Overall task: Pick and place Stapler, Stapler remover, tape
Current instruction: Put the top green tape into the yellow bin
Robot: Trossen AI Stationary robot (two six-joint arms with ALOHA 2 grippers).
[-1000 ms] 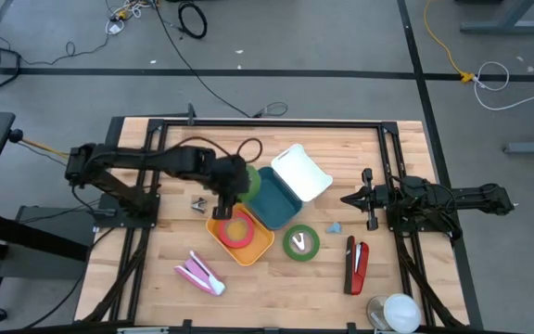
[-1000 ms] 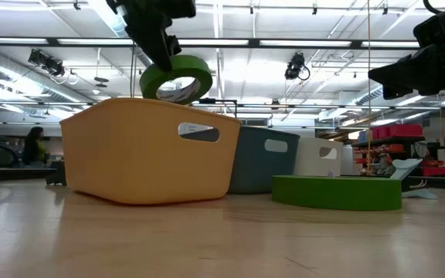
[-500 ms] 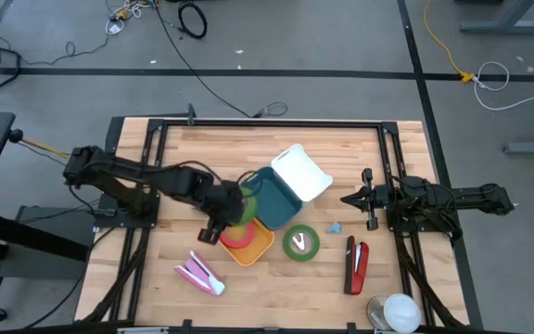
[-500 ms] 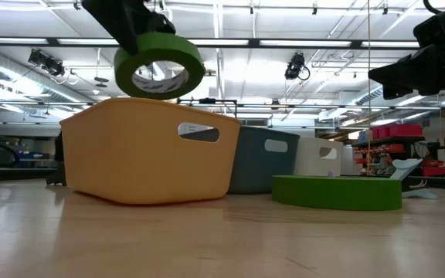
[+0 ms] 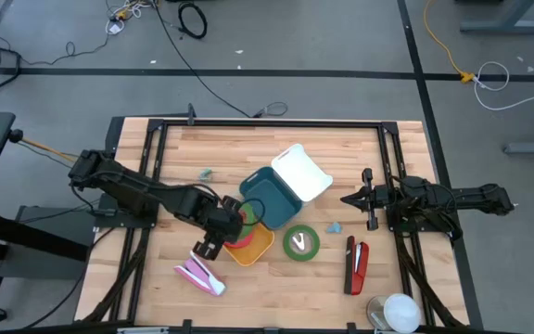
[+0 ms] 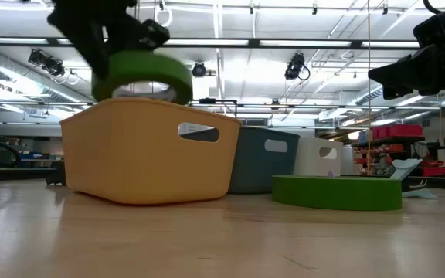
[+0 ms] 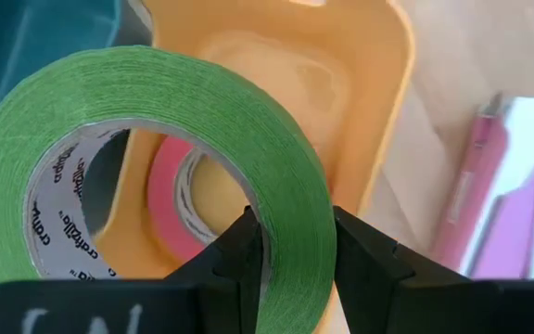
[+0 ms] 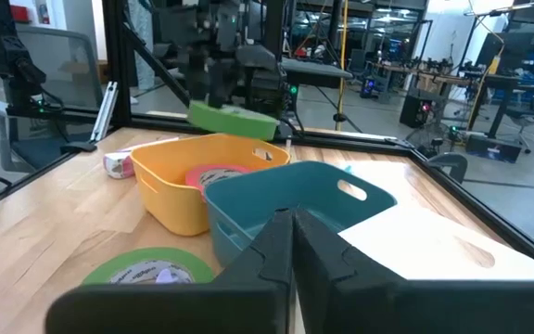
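Green matte tape ring (image 7: 156, 167) pinched in left gripper (image 7: 290, 250) jaws above smooth yellow plastic bin (image 7: 369, 102).

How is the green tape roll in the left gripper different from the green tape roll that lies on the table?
The held green roll is clamped by its wall in the left gripper above the yellow bin, tilted; the second green roll lies flat on the table, touched by no gripper. The held one hangs over a pink roll; the second lies outside every bin. Both are green.
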